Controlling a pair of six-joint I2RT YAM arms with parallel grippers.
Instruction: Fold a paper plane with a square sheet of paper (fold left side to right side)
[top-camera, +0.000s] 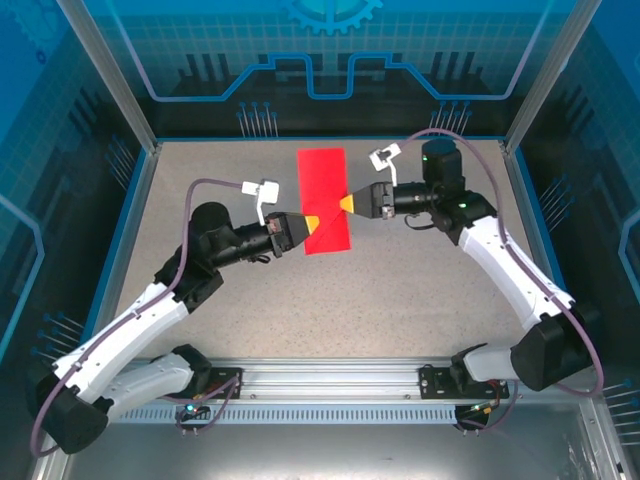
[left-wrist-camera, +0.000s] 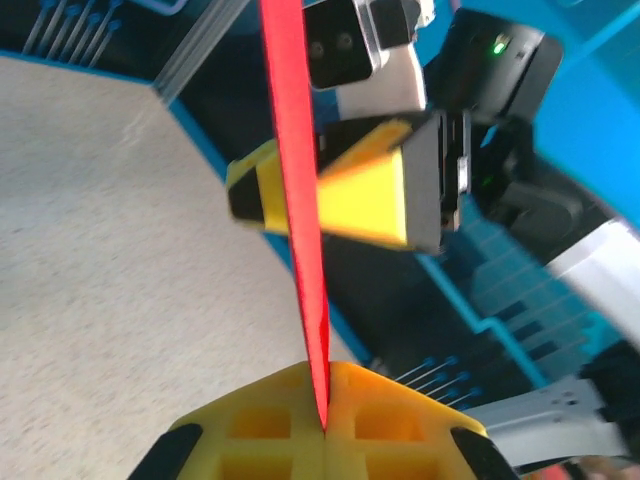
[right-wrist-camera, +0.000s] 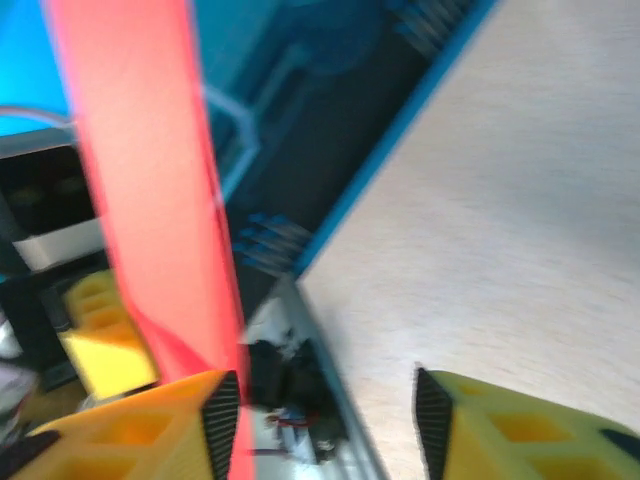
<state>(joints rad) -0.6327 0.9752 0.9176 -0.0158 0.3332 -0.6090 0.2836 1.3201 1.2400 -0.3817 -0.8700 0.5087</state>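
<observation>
Left wrist: left pincer (left-wrist-camera: 325, 428) tight on sheet (left-wrist-camera: 300, 200)

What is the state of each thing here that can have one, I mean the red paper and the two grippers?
paper: folded to a narrow rectangle, pinched at its left edge.
left gripper: shut on the paper.
right gripper: open, its fingers on either side of the paper's right edge, not clamping it.
</observation>
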